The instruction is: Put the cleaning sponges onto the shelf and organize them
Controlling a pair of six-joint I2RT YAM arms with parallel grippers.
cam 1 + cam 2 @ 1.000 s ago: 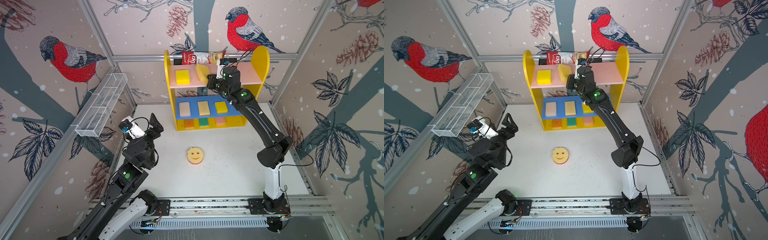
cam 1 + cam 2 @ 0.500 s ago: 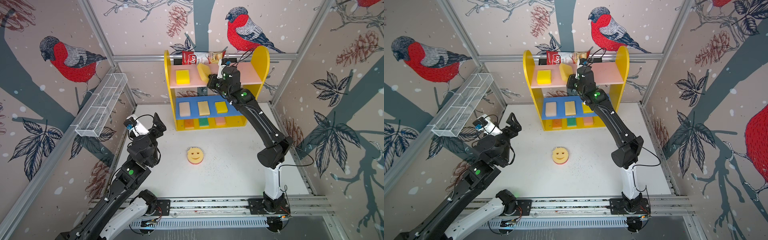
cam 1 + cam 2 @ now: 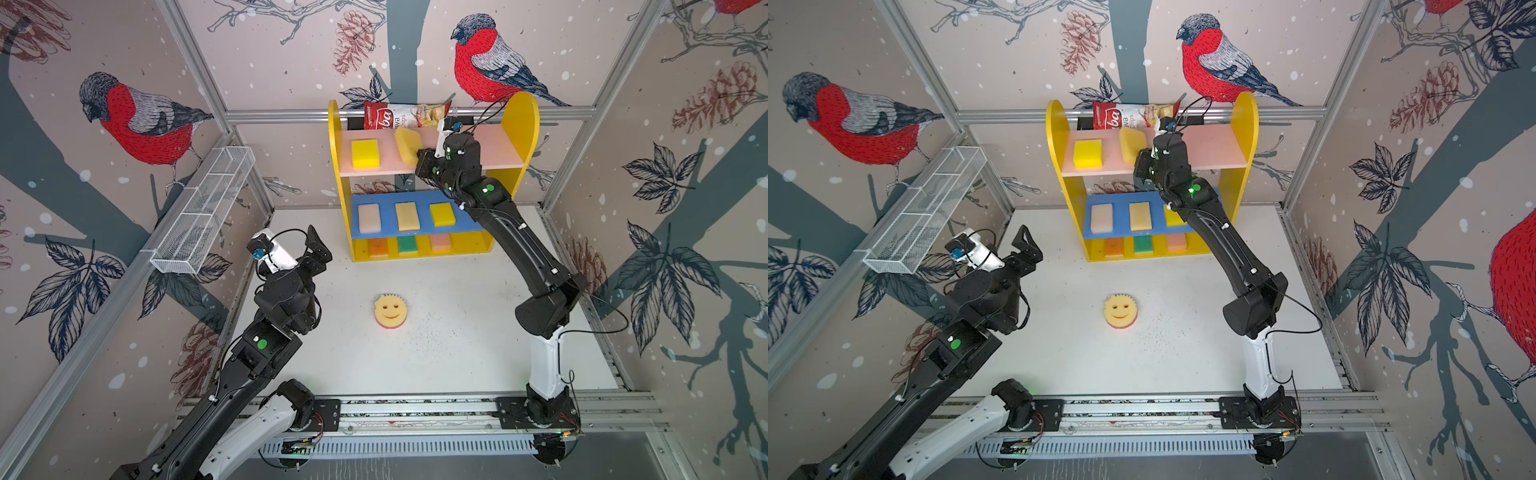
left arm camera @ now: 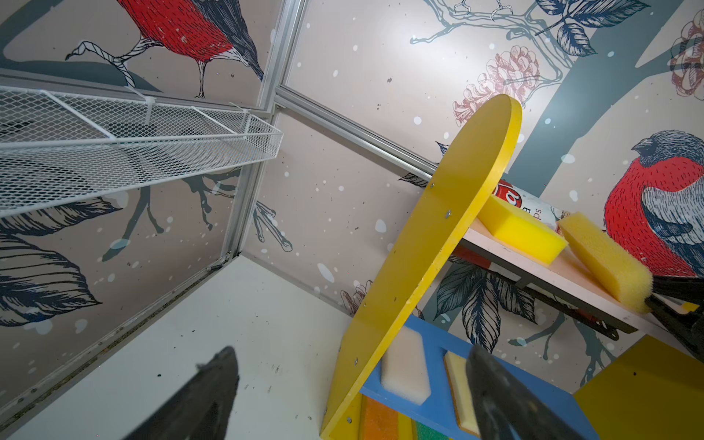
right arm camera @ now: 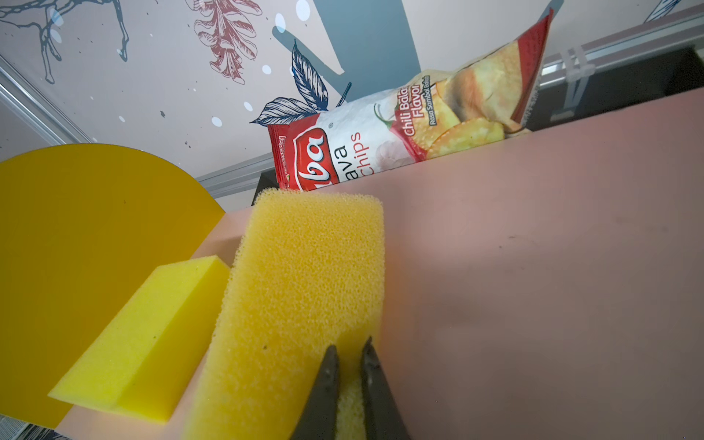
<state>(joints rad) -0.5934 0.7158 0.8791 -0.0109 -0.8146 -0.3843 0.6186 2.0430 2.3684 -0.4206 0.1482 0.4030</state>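
Yellow coarse sponge [image 5: 304, 289] tilts over the shelf's [image 3: 521, 120] pink top board [image 3: 492, 145], one end pinched in the right jaws, beside a brighter yellow sponge [image 3: 365, 153]. Left jaws gape wide and empty above the counter's [image 3: 457, 353] left edge; the smiley sponge [image 3: 390, 311] lies mid-counter.

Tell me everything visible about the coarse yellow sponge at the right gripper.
The coarse yellow sponge is a rectangular block of open-pored foam with rounded corners, one colour throughout. The right gripper pinches its near end, denting the foam. It sits tilted over the shelf's pink top board, far end raised toward the chips bag, close beside a smoother bright yellow sponge. Whether it touches board or neighbour is unclear.
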